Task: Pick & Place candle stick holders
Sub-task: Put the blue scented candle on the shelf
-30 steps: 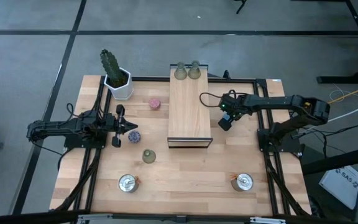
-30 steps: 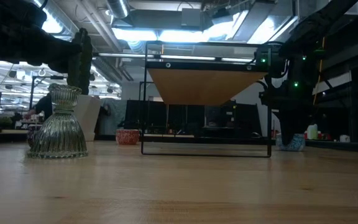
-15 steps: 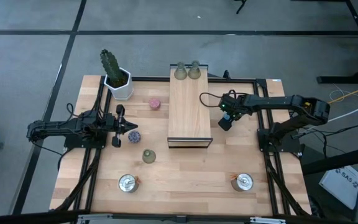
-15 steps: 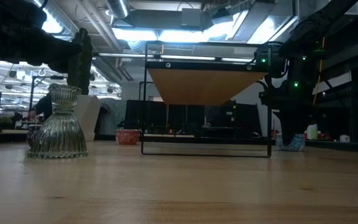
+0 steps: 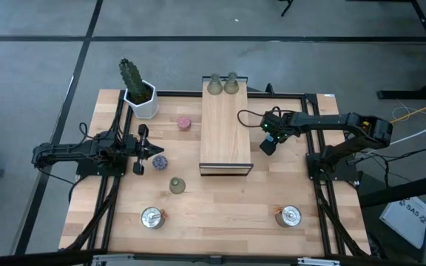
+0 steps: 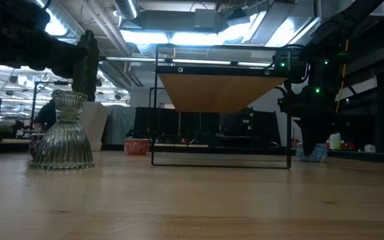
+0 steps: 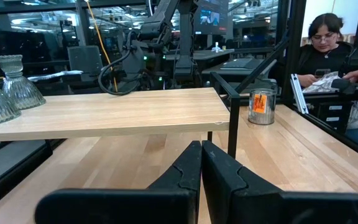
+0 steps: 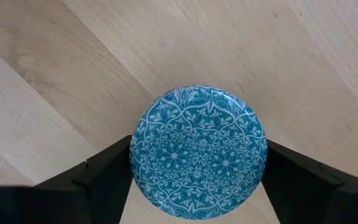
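Observation:
My right gripper (image 5: 268,145) points down beside the right side of the long wooden board (image 5: 225,125), with the blue patterned holder (image 8: 197,152) between its fingers on the table; the holder also shows in the low view (image 6: 314,153). My left gripper (image 5: 154,150) is shut and empty, level, just beside the purple holder (image 5: 159,160). Two olive-green holders (image 5: 222,84) stand on the board's far end. A third (image 5: 177,185) stands on the table, as do the pink holder (image 5: 184,123) and two silver ones (image 5: 152,217) (image 5: 289,216). My right gripper has the blue holder's round rim (image 8: 137,163) between its two fingers, one on each opposite side. The fingers (image 8: 98,174) come from above, pointing down. The holder sits flat and upright on the table.
A cactus in a white pot (image 5: 139,92) stands at the far left corner. The board stands raised on a black frame (image 6: 222,160) mid-table. A person (image 7: 325,43) sits beyond the table. Bare wood lies at the table's near middle.

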`<state>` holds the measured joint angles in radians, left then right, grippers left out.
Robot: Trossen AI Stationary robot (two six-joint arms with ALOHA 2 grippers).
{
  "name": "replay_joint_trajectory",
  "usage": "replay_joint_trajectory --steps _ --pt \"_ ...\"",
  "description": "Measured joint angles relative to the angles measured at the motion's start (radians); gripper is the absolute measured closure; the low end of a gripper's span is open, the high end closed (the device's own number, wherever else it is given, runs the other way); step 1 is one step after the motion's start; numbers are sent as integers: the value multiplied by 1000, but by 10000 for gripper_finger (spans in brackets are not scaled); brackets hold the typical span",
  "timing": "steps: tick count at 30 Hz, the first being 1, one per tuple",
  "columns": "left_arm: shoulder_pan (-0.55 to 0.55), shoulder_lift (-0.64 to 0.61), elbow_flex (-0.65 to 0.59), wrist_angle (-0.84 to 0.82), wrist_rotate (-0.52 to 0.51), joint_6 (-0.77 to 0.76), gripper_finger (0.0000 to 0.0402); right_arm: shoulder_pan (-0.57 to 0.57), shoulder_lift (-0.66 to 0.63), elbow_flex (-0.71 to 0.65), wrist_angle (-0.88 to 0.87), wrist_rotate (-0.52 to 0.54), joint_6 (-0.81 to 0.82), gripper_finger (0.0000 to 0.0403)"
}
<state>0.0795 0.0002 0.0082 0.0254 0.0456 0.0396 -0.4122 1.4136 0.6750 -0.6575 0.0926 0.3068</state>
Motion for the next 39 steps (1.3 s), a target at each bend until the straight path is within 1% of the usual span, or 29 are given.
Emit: replay_joint_trajectory --steps 9,16,27,39 --pt "0 0 0 0 0 0 395 0 -9 0 -9 0 0 90" --pt "0 0 0 0 0 0 395 0 -30 68 -126 -1 -11 91" --pt "0 0 0 0 0 0 395 0 -30 244 -335 -18 -40 91" --pt "0 0 0 0 0 0 395 0 -30 514 -539 -18 -124 91"
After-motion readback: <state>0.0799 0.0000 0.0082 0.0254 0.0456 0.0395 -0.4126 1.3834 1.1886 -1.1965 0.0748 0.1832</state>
